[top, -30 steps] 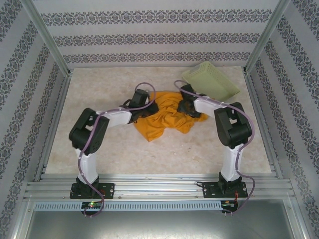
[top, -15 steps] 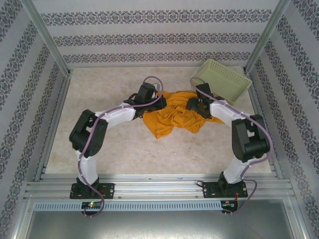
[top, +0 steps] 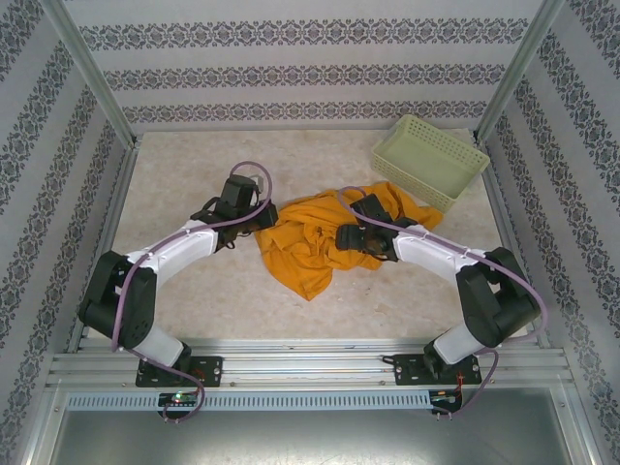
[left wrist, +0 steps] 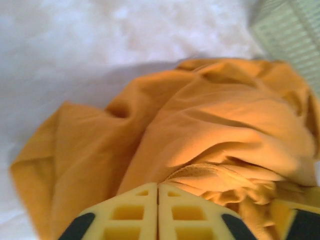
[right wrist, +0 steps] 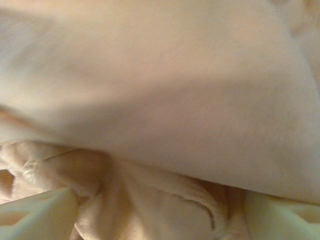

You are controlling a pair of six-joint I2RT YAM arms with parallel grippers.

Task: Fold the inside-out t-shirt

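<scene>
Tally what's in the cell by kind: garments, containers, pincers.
T-shirt: 1
Basket: 1
Pincers: 2, left pincer, right pincer
Total: 4

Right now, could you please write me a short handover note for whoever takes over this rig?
Left gripper: jaws together at the left edge of the t-shirt; whether it pinches cloth is unclear.
Right gripper: open, down in the crumpled cloth on the shirt's right side.
The t-shirt lies bunched in the middle of the table, its far right corner close to the green basket.
Done: no fold made yet.
Left: spread it flat, then fold.
</scene>
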